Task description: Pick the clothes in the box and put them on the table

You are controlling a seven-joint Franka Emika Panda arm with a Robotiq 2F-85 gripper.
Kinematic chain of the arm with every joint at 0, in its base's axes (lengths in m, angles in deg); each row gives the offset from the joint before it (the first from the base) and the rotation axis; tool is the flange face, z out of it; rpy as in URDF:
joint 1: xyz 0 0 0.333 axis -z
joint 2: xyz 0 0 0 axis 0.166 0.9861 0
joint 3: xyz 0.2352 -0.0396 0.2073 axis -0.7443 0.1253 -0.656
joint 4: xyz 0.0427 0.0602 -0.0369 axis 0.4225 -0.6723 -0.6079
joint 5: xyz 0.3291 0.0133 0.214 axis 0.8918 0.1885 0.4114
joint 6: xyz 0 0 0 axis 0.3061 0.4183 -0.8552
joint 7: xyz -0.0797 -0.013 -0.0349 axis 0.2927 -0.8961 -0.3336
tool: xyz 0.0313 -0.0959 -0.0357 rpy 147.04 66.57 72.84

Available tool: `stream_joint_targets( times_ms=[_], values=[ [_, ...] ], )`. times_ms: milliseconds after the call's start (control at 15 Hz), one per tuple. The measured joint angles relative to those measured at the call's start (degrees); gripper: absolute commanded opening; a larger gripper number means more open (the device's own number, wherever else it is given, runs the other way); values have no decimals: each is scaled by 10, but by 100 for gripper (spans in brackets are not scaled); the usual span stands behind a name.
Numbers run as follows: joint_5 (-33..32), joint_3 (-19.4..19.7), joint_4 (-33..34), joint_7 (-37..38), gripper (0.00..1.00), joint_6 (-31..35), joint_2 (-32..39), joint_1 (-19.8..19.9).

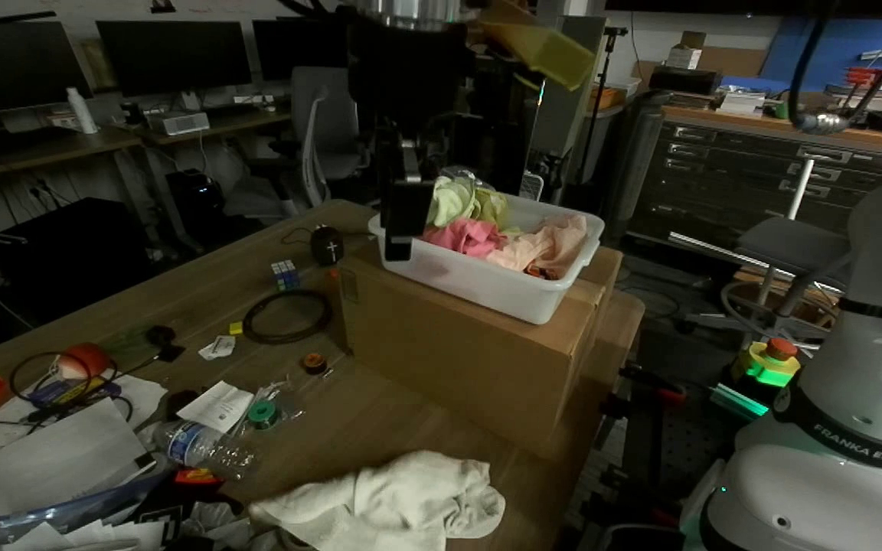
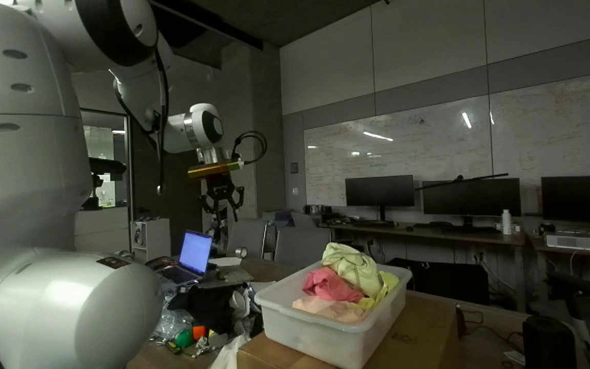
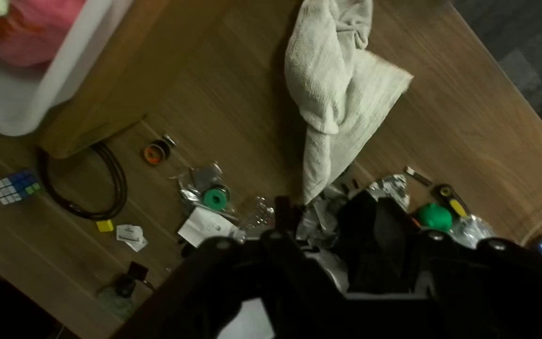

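The wooden counter (image 1: 391, 417) is carrying a cardboard carton (image 1: 452, 356), and the white tub (image 1: 479, 291) is resting on top of that, holding a heap of clothes (image 1: 475, 236). Apart from the tub and lower than it, a white cloth (image 3: 319, 87) is lying on the counter. In the wrist view its long axis is running at a slant to the tub's wall, the bunched end lying nearer the tub and the tapering tip pointing away from it. The gripper (image 3: 336, 207) is hanging well apart from the tub, released, its fingers (image 3: 285, 215) standing parted. Inside the tub, a lime cloth (image 2: 354, 266) is bulging highest, a pink cloth (image 2: 328, 285) is slumping just beside it, and a peach cloth (image 2: 328, 307) is spreading next to the pink; they are bunching too tightly to tell a long axis. Near the tub, a black cable loop (image 3: 121, 186) is lying flat on the counter, a puzzle cube (image 3: 14, 187) sitting just beside it.
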Motion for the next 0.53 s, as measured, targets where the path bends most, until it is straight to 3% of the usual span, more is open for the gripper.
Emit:
stream_joint_targets(
  times_ms=[133,333,533],
  values=[
    [-64,0,2,21,98,-8,12,8],
    [-141,7,-5,81,100,-8,12,35],
    [-168,34,-24,127,100,-8,2,72]
  ],
)
